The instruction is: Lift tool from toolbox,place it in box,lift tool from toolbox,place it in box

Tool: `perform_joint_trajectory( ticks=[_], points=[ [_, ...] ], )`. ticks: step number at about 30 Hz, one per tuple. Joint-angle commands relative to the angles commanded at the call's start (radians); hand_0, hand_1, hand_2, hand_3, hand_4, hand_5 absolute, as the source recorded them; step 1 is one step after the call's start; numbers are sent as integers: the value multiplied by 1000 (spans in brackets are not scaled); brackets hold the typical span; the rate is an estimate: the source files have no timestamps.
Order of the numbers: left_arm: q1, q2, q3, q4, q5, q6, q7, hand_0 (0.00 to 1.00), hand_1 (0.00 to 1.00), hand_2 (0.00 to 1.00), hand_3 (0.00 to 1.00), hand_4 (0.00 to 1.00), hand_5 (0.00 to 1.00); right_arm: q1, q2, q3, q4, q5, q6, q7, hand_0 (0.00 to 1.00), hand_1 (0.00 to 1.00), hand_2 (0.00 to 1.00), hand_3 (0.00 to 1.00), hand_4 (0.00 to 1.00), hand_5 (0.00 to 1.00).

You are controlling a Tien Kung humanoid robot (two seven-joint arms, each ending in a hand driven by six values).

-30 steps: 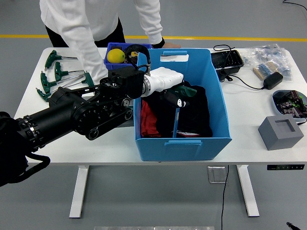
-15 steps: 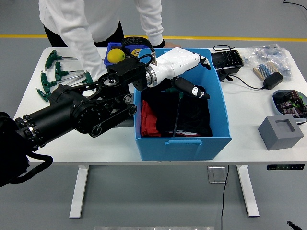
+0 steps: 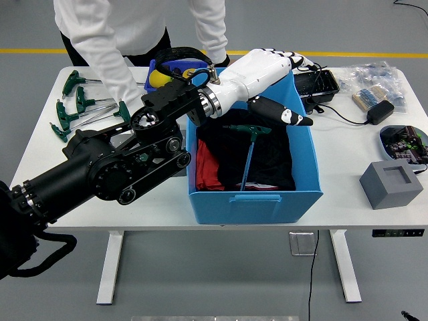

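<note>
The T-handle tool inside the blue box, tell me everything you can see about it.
The T-handle tool has a dark green crossbar grip at its top end and a long, thin shaft that looks blue-tinted. It lies inside the blue box, grip toward the far side and shaft running toward the near wall, tilted slightly left. It rests on dark items in the box, with something red to their left. Nothing holds it: the left hand is open above it, not touching.

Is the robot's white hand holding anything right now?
No. The left hand is open above the blue box; the T-handle tool lies inside, let go.
</note>
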Motion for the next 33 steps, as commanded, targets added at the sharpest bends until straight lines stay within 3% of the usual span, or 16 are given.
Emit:
perform_joint_trajectory(
  ticks=[6,10,15,26,27,28,30,33],
  points=[
    [87,62,-53,-101,48,-34,24,771,811,900,830,998,698,-5,3,-6,-1,8,-1,3,674,659,726,576,780,719],
    [111,112,-43,-114,95,-49,28,773,815,895,829,998,697,-8,4,-6,-2,15,-1,4,673,660,726,576,779,719],
    [103,163,-15,-61,141,-68,23,773,815,895,829,998,697,-9,6,-3,-2,8,-1,2,673,660,726,576,779,719],
    [88,264,4,153,172,-49,-43,783,825,886,774,998,698,-17,9,0,-3,10,-1,1,674,660,726,575,778,719],
    [87,270,5,160,172,-52,-43,783,825,886,774,998,698,-18,10,1,-3,9,-1,0,674,660,726,575,778,719],
    [86,280,8,168,173,-62,-42,784,818,856,710,998,700,-20,10,2,-3,7,-1,0,674,660,726,574,778,719],
    [85,285,8,172,175,-74,-38,784,818,856,710,998,700,-21,11,5,-3,2,-1,-2,674,660,726,574,778,719],
    [83,290,4,174,195,-130,-6,784,818,856,710,998,700,-22,12,9,-3,-5,-1,-5,674,660,726,574,778,719]
  ],
)
